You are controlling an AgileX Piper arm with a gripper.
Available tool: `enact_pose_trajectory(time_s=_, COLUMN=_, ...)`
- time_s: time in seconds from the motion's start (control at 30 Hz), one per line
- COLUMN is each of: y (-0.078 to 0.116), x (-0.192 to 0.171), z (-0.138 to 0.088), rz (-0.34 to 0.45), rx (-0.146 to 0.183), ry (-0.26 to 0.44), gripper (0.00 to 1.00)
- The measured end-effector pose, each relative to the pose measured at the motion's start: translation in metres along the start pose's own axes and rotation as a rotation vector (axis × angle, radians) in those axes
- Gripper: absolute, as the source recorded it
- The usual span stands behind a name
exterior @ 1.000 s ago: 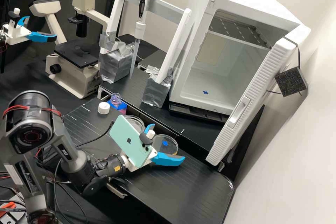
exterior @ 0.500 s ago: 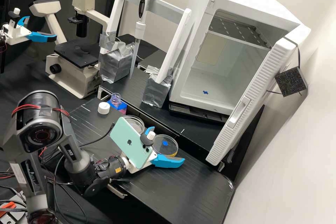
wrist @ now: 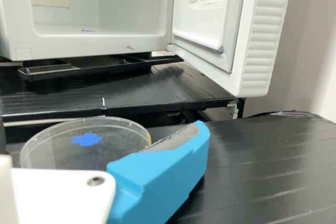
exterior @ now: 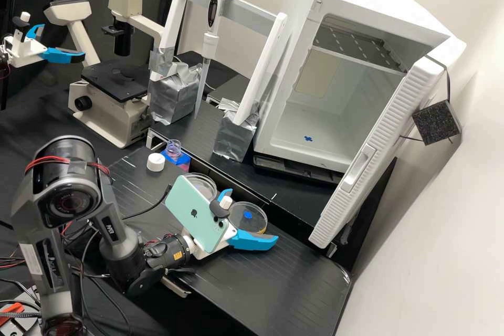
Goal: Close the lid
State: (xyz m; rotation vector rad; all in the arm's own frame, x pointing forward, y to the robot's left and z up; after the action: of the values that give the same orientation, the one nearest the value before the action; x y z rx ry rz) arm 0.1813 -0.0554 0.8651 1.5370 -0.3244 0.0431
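Observation:
The gripper (exterior: 252, 216) stands open low over the bench, its blue fingers spread apart around the near side of a round clear dish (exterior: 242, 222) with a blue mark on top and a yellowish edge. Partly behind the phone on the wrist lies a second clear round dish (exterior: 203, 182); whether either is a loose lid I cannot tell. In the wrist view the gripper (wrist: 102, 135) has one blue finger in front of the marked dish (wrist: 55, 142), covering part of its rim. Nothing is held. Contact between finger and dish cannot be made out.
A white cap (exterior: 155, 162) lies beside an uncapped bottle (exterior: 174, 148) in a blue holder. Behind the dishes are a raised black shelf (exterior: 286, 191) and a white cabinet (exterior: 336, 139) whose door (exterior: 375, 152) hangs open. A pipette (exterior: 211, 42) stands on a rack, near a microscope (exterior: 113, 105).
The arm's upper joint and forearm have shifted to the right, with the forearm now steeper. The gripper has barely moved, its fingers still apart. The dishes have kept their places.

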Motion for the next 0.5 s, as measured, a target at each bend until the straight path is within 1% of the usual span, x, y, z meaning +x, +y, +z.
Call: enact_pose_trajectory(time_s=0.5, y=0.0004, x=0.0026, z=0.001, rz=-0.001, rx=0.0, ry=-0.001, gripper=0.0)
